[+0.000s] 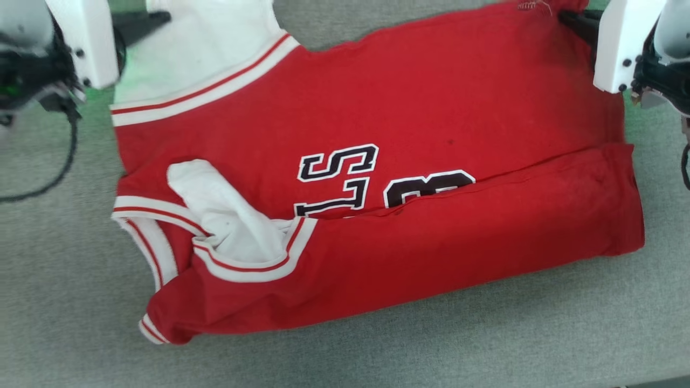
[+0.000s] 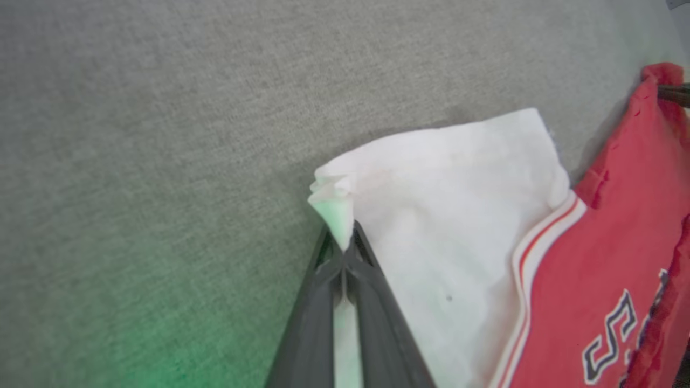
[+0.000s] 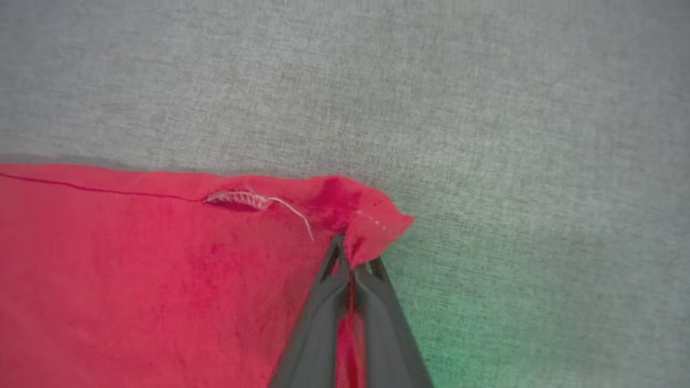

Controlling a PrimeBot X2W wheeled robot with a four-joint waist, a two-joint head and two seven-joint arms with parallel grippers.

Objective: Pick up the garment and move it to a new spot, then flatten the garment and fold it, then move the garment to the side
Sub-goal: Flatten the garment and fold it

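The garment (image 1: 377,161) is a bright red jersey with white lining, red-and-white striped trim and black-and-white lettering. It lies spread on the grey surface with its near edge folded over. My left gripper (image 1: 161,17) is at the far left corner and is shut on a bunched tip of the white lining (image 2: 442,215), as the left wrist view shows (image 2: 344,245). At the far right corner my right gripper (image 1: 566,17) is shut on a pinch of red cloth (image 3: 135,258), seen close up in the right wrist view (image 3: 353,264).
A grey fabric-covered surface (image 1: 485,334) runs all round the garment. A black cable (image 1: 67,156) loops down from my left wrist at the left. The surface's front edge (image 1: 652,380) shows at the bottom right.
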